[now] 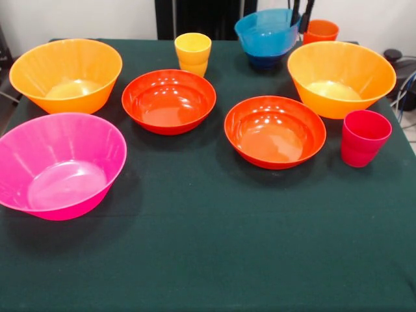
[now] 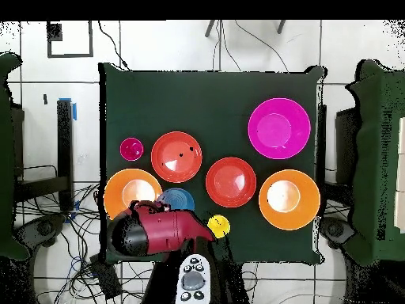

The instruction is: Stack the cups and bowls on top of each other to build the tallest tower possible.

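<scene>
On the left of the counter [image 1: 208, 260] sits the big pink bowl [image 1: 58, 166], and just behind it the first big orange bowl [image 1: 65, 75]. Next comes a flat red bowl [image 1: 169, 101] with the yellow cup [image 1: 193, 54] behind it. Then there is the second flat red bowl [image 1: 275, 130]. Behind that one, a light blue bowl [image 1: 266, 32] is tipped up. The tool [image 1: 300, 14] comes down at the rim of the tipped blue bowl and seems to be clamped on it. The orange cup [image 1: 321, 30] stands just beside it. On the right are the second big orange bowl [image 1: 341, 78] and the red cup [image 1: 364, 138], close together. No tower is built yet; apart from the blue bowl, each one sits on its own
</scene>
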